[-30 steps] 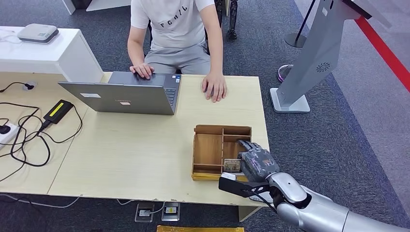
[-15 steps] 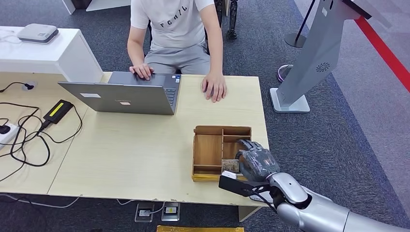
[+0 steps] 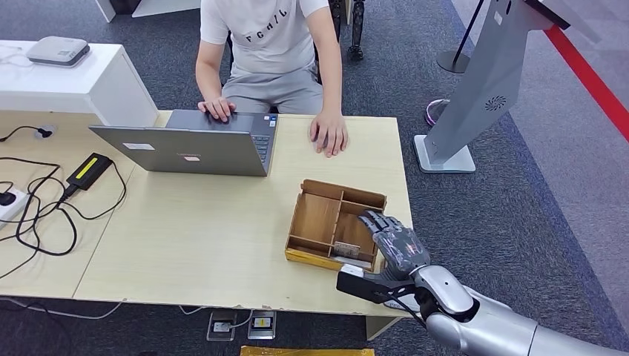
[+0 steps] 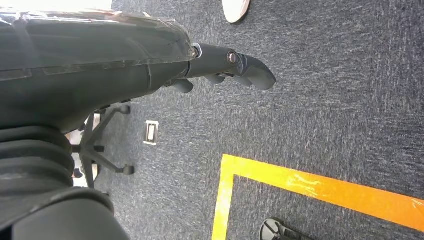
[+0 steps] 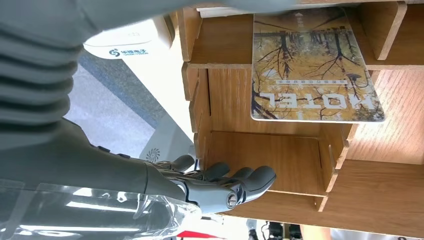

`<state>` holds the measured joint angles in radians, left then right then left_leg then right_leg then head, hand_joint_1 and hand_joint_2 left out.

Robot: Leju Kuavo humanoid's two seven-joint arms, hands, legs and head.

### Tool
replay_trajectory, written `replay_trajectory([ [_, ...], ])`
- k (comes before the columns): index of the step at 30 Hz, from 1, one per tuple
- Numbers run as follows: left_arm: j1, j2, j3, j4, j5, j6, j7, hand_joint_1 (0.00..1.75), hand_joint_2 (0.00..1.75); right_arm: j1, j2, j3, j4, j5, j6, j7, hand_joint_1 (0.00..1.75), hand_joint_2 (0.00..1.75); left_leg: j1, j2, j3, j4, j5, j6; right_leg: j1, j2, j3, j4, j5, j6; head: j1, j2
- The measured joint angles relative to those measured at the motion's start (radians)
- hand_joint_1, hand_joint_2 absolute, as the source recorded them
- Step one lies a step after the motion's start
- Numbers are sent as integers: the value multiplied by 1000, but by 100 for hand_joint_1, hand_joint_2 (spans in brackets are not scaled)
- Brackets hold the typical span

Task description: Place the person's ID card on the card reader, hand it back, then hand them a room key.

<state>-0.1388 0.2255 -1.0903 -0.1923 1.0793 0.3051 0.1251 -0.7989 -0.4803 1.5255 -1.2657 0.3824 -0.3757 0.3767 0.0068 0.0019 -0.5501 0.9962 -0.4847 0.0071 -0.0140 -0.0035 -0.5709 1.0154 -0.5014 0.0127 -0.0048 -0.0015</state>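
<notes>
A wooden divided tray (image 3: pixel 319 222) lies skewed near the table's front right corner. A hotel room key card (image 3: pixel 346 249) with a yellow tree picture leans in its near compartment and appears large in the right wrist view (image 5: pixel 312 65). My right hand (image 3: pixel 391 241) reaches over the tray's right side with its fingers (image 5: pixel 235 182) stretched out, holding nothing and apart from the card. A white device with a blue logo (image 5: pixel 122 47) sits beside the tray under my wrist. My left hand (image 4: pixel 225 62) hangs over the carpet, holding nothing.
A person sits across the table, one hand (image 3: pixel 328 133) flat on it and the other on an open laptop (image 3: pixel 189 148). Cables and a power brick (image 3: pixel 89 170) lie at the left. A white kiosk stand (image 3: pixel 475 104) stands on the floor to the right.
The tray has turned and slid left, its near end swinging away from my right hand. The card moved with it. My right fingers have stretched forward.
</notes>
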Motion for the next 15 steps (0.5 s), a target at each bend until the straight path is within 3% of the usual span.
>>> replay_trajectory([
  [14, 0, 0, 0, 0, 6, 1, 0, 0, 0, 0, 0, 0, -6, 16, 11, 4, 0, 0, 0, 0, 0, 0, 0, 0, 0, 0, 0, 0, 0, 0, 0, 0],
  [15, 0, 0, 0, 0, 6, 1, 0, 0, 0, 0, 0, 0, -7, 14, 12, 3, 0, 44, 0, 0, 0, 0, 0, 0, 0, 0, 0, 0, 0, 0, 0, 0],
])
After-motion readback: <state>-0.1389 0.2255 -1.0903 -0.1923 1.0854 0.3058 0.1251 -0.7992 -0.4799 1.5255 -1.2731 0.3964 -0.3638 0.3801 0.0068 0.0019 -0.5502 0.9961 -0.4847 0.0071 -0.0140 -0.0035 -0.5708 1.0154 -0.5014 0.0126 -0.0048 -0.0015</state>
